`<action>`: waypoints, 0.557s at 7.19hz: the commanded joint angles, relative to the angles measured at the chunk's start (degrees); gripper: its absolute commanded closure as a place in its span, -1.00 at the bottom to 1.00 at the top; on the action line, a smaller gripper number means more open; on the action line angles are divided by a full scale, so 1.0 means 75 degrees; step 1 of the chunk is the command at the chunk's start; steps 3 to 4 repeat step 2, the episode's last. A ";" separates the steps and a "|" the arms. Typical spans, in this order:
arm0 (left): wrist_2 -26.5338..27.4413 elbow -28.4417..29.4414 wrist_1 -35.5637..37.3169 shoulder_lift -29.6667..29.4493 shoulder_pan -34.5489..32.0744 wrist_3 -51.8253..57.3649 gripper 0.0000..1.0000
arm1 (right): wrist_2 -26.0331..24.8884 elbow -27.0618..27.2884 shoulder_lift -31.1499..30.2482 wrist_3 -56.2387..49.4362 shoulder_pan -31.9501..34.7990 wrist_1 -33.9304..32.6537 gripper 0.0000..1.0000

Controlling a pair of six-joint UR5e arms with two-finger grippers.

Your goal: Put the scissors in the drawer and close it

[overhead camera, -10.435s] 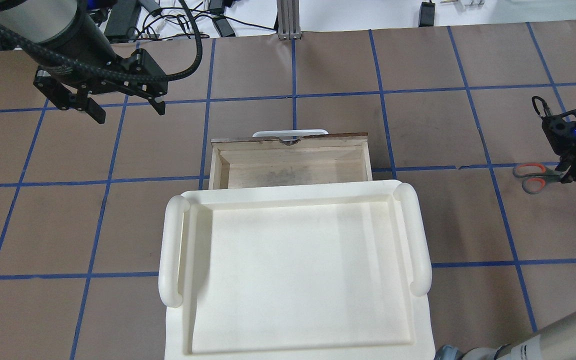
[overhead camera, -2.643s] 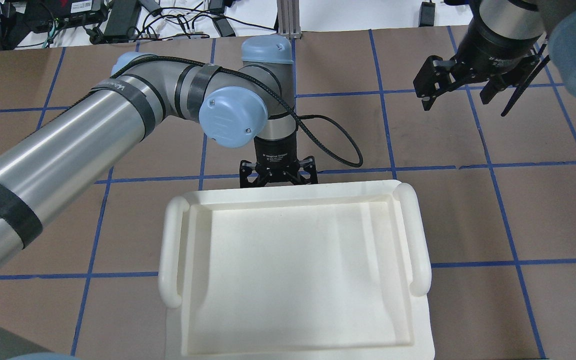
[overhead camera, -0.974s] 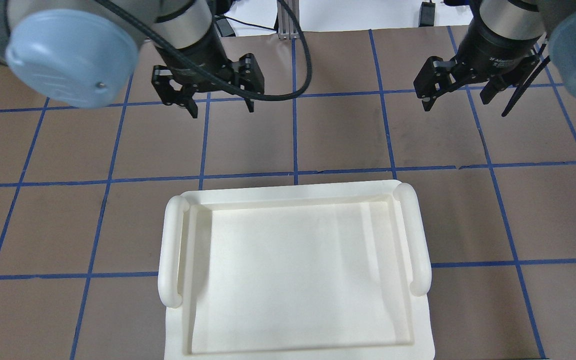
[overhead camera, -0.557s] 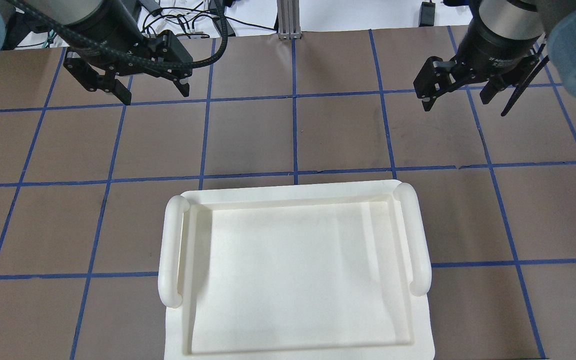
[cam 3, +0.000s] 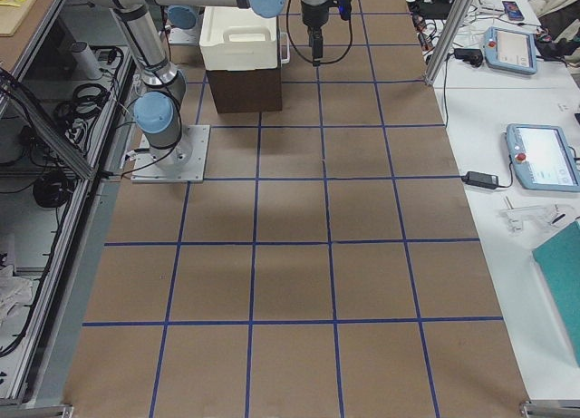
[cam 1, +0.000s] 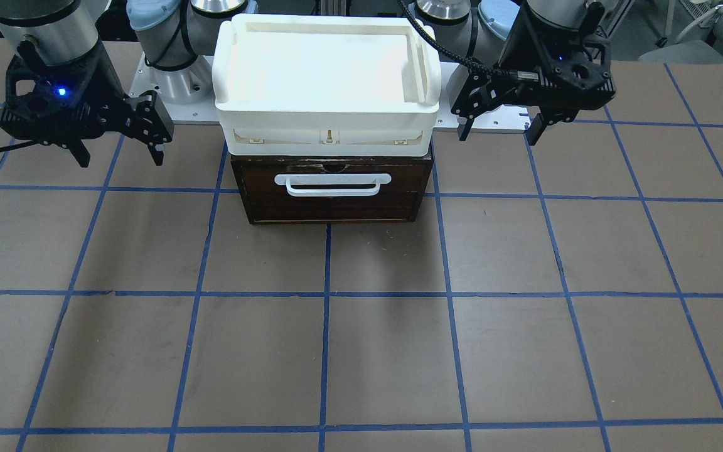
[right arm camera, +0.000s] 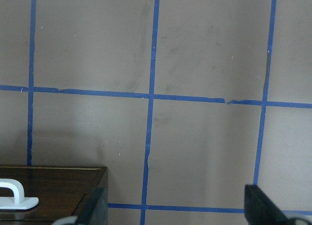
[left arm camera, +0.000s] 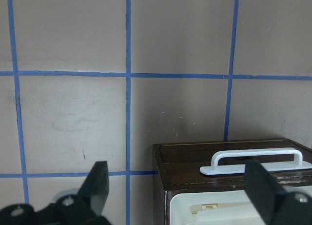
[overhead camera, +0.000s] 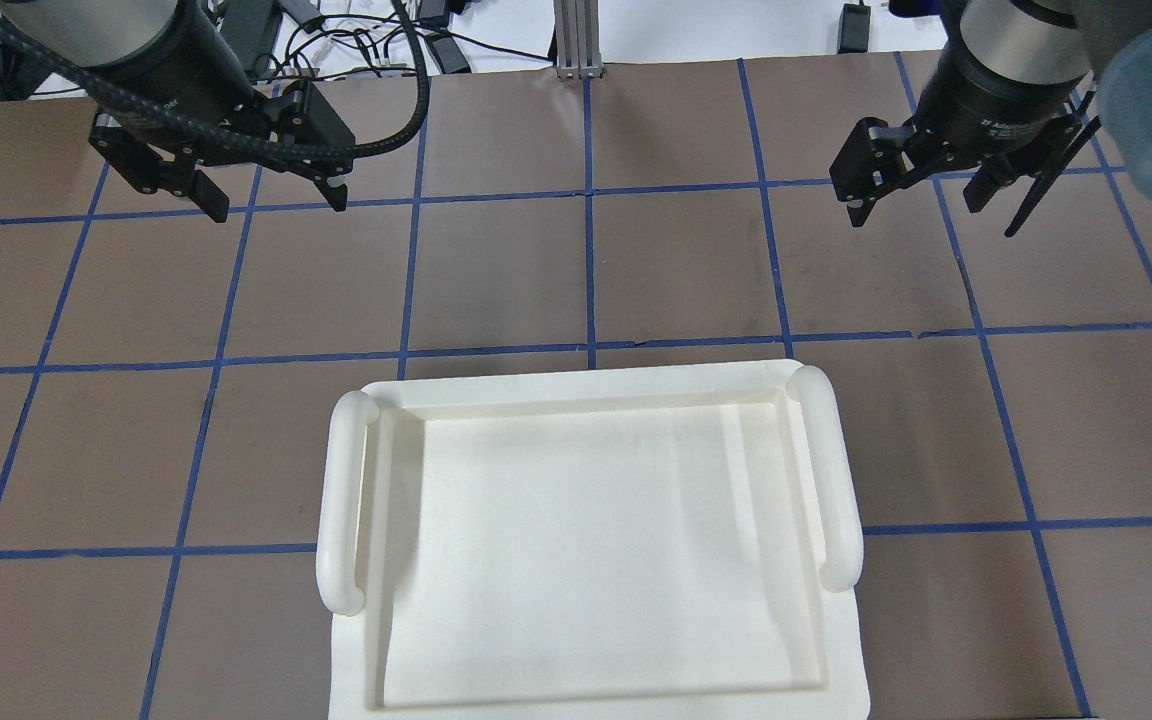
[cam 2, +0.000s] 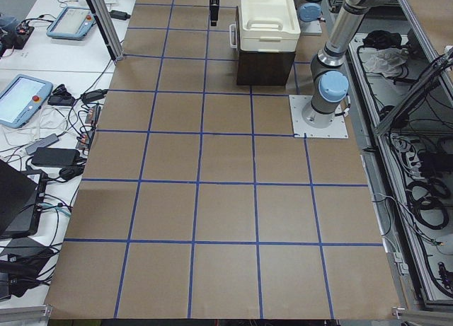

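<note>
The drawer (cam 1: 333, 204) is shut under the white tray, its dark brown front and white bar handle (cam 1: 333, 182) facing the table. It also shows in the left wrist view (left arm camera: 195, 159) and the right wrist view (right arm camera: 53, 183). The scissors are out of view. My left gripper (overhead camera: 276, 208) is open and empty, raised above the table to the drawer's left; it also shows in the front-facing view (cam 1: 498, 135). My right gripper (overhead camera: 921, 210) is open and empty, raised to the drawer's right (cam 1: 122, 160).
A large white plastic tray (overhead camera: 586, 385) with two side handles sits on top of the drawer cabinet (cam 1: 327, 132). The brown table has a blue tape grid. Cables and tablets lie beyond the table's edges.
Early on the drawer stood open and my right gripper held the scissors. Now the drawer is shut and the scissors are gone from view. My left gripper has moved from the drawer front to the left.
</note>
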 commanded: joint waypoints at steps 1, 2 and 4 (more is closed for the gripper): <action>0.0223 -0.0005 -0.0069 0.0029 -0.0003 -0.0030 -1.00 | -0.0159 0.0004 -0.0199 -0.0004 0.0016 0.0060 -1.00; 0.0198 -0.0005 -0.0069 0.0006 -0.0003 -0.0031 -1.00 | -0.0136 0.0004 -0.0188 0.0007 0.0016 0.0199 -1.00; 0.0198 -0.0005 -0.0069 0.0006 -0.0003 -0.0031 -1.00 | -0.0136 0.0004 -0.0188 0.0007 0.0016 0.0199 -1.00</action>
